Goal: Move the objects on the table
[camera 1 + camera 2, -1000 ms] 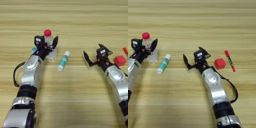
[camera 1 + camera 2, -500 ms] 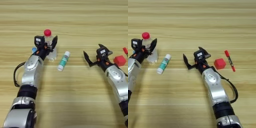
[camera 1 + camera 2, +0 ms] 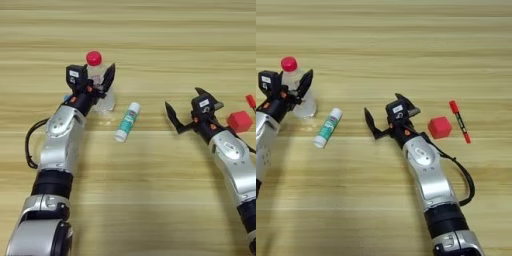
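A small clear bottle (image 3: 102, 95) with a red cap (image 3: 93, 57) is held just above the left of the wooden table (image 3: 150, 30). My left gripper (image 3: 95, 75) has a finger on each side of the bottle and is shut on it. A white tube (image 3: 127, 121) with a green label lies just right of the bottle. My right gripper (image 3: 383, 107) is open with nothing in it, between the tube and a small red cube (image 3: 439, 127). A thin red pen (image 3: 459, 121) lies just right of the cube.
A black cable (image 3: 468, 175) loops off my right forearm, and another cable (image 3: 30, 145) hangs beside my left forearm. Bare plank surface stretches across the far half of the table.
The left gripper and the bottle have risen together a little. The right arm, tube, cube and pen have stayed where they were.
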